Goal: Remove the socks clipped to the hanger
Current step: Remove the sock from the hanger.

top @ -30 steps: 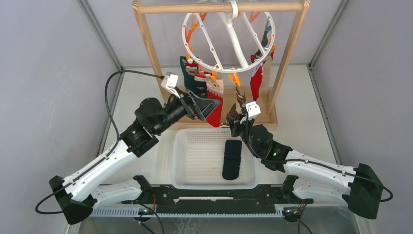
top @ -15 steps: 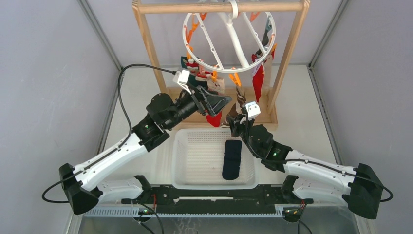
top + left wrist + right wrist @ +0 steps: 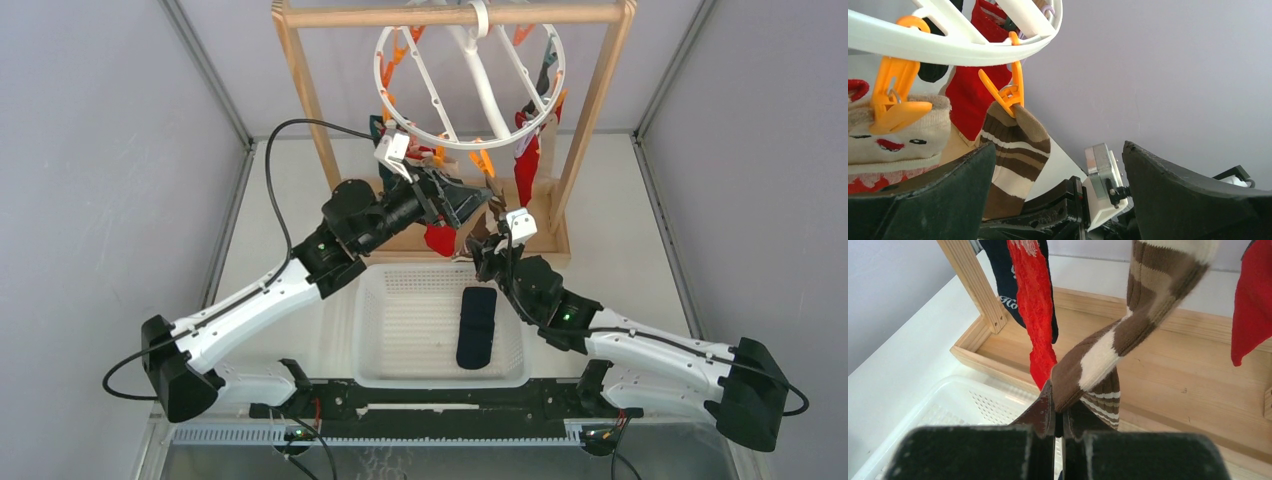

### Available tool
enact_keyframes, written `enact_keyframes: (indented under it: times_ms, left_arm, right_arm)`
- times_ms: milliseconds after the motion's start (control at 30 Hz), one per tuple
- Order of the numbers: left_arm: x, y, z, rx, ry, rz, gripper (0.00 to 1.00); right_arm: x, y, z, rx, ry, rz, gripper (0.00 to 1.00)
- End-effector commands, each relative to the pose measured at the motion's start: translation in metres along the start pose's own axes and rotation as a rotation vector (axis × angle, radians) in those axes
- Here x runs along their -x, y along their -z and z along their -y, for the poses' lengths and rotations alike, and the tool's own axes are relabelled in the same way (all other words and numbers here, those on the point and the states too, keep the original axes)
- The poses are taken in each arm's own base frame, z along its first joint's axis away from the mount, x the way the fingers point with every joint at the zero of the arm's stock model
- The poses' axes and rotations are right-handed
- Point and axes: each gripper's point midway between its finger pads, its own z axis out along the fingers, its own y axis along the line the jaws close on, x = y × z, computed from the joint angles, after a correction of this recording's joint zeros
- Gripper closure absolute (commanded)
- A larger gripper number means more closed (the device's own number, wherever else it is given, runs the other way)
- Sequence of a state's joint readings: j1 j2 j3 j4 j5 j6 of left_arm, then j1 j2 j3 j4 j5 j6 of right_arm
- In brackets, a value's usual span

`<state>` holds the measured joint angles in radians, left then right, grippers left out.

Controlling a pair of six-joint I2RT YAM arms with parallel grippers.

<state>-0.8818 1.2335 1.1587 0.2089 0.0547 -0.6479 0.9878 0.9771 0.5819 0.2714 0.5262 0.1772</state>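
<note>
Currently right tool [image 3: 1058, 427] is pinching striped sock [image 3: 1158, 295] taut. Left tool [image 3: 1058, 150] is gaping near its orange clip [image 3: 1005, 92], presumably to release it.

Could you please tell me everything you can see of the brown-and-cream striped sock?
The striped sock is knitted fabric, brown with cream bands. One end is pinched in an orange clip hanging from the white hanger, so it is not yet removed. It hangs down over the wooden rack base, and its lower end is clamped in the shut right gripper. The open left gripper is close beside its upper part; contact cannot be told.
</note>
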Motion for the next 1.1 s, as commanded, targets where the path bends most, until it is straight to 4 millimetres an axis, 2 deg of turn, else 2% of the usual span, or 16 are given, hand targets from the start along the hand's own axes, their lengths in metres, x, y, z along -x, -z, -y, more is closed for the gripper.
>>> enact_keyframes:
  times_ms: [0,433,800,967,1067]
  left_arm:
    - [0.039,-0.008,0.023,-0.041,-0.018,0.106,0.0]
    - [0.043,-0.029,0.005,0.041,-0.066,0.134,0.0]
    - [0.044,-0.037,-0.01,0.111,-0.085,0.146,0.04]
    - [0.045,-0.039,-0.013,0.131,-0.1,0.144,0.06]
    - [0.045,-0.041,-0.014,0.137,-0.103,0.145,0.14]
  right_arm:
    - [0.035,0.002,-0.003,0.004,-0.049,0.08,1.0]
    - [0.035,0.004,-0.002,0.003,-0.055,0.076,1.0]
    - [0.036,0.006,-0.002,0.005,-0.06,0.078,1.0]
    - [0.037,0.006,-0.003,0.009,-0.063,0.079,1.0]
    - [0.036,0.006,-0.003,0.011,-0.064,0.079,1.0]
